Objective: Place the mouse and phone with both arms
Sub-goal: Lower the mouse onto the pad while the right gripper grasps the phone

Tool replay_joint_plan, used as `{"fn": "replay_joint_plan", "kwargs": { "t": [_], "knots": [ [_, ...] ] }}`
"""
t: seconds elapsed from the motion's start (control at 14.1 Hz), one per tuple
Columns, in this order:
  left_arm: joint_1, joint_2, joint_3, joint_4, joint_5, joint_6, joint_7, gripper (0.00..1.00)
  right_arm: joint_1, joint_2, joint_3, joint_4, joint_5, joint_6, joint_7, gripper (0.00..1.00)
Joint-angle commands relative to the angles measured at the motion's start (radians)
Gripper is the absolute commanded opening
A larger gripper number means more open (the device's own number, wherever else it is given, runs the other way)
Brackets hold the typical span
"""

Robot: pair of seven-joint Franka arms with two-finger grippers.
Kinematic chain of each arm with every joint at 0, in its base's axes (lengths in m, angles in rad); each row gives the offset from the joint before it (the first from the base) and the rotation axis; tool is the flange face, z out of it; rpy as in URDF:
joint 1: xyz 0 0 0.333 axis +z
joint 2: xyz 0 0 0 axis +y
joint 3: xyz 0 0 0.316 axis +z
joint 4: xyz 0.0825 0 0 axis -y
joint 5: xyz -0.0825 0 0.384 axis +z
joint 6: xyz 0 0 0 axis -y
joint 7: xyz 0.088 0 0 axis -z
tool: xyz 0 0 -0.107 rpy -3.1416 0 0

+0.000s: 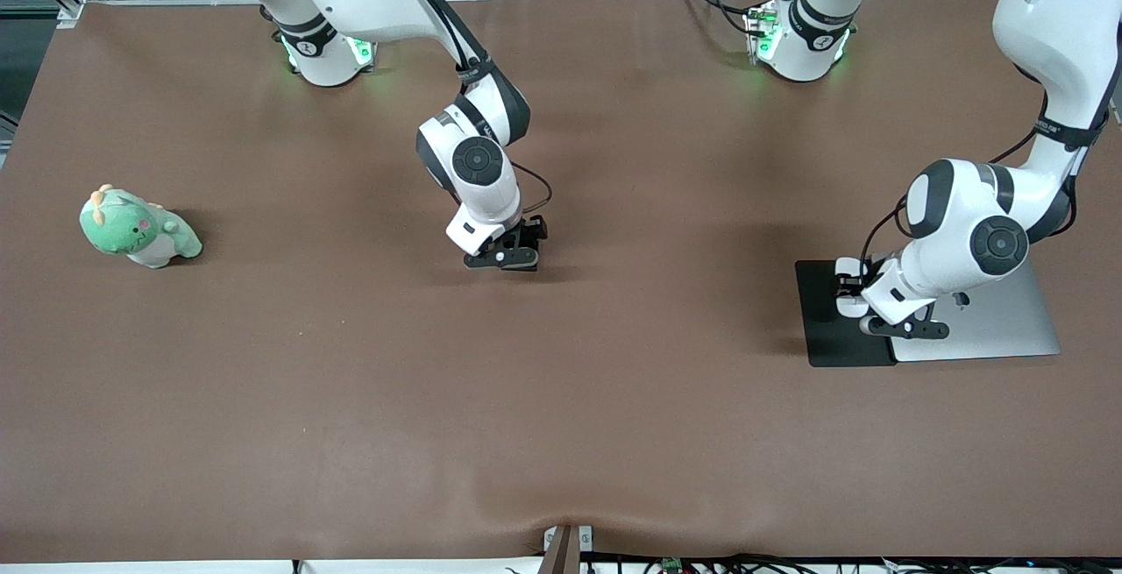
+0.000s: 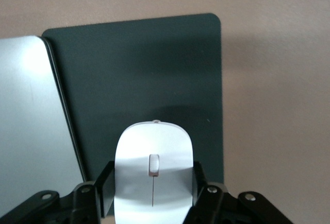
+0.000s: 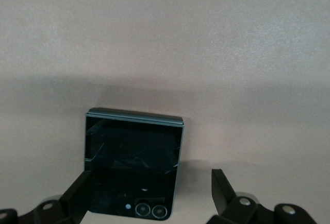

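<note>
The white mouse point(image 2: 153, 167) sits between the fingers of my left gripper point(image 2: 152, 175), which press on both its sides, over the black mat point(image 2: 154, 69). In the front view my left gripper point(image 1: 855, 298) is low over the mat point(image 1: 824, 333), near the silver laptop. The black phone point(image 3: 133, 162) lies flat on the brown table between the fingers of my right gripper point(image 3: 150, 176). One finger is at the phone's edge; the other finger point(image 3: 221, 183) stands apart with a gap. In the front view my right gripper point(image 1: 506, 257) is down at the table's middle and hides the phone.
A closed silver laptop point(image 1: 999, 320) lies beside the mat at the left arm's end, also in the left wrist view point(image 2: 26, 121). A green plush toy point(image 1: 138, 228) sits at the right arm's end. Brown table cover point(image 1: 561, 399) spreads toward the front camera.
</note>
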Motion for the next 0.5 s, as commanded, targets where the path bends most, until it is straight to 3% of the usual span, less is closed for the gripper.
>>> {"fn": "replay_joint_plan", "kwargs": {
  "t": [0.0,0.28,0.42],
  "knots": [
    [0.012,0.057,-0.005,0.023,0.082,0.057,0.002,0.44,0.019,-0.008,-0.006,-0.011,0.021,0.02,0.04,1.0],
    [0.014,0.086,-0.005,0.037,0.1,0.066,-0.006,0.47,0.051,0.02,-0.006,-0.006,0.026,0.053,0.092,1.0],
    [0.015,0.111,0.005,0.037,0.122,0.094,-0.006,0.56,0.078,0.032,-0.008,-0.006,0.024,0.059,0.091,1.0]
  ]
}}
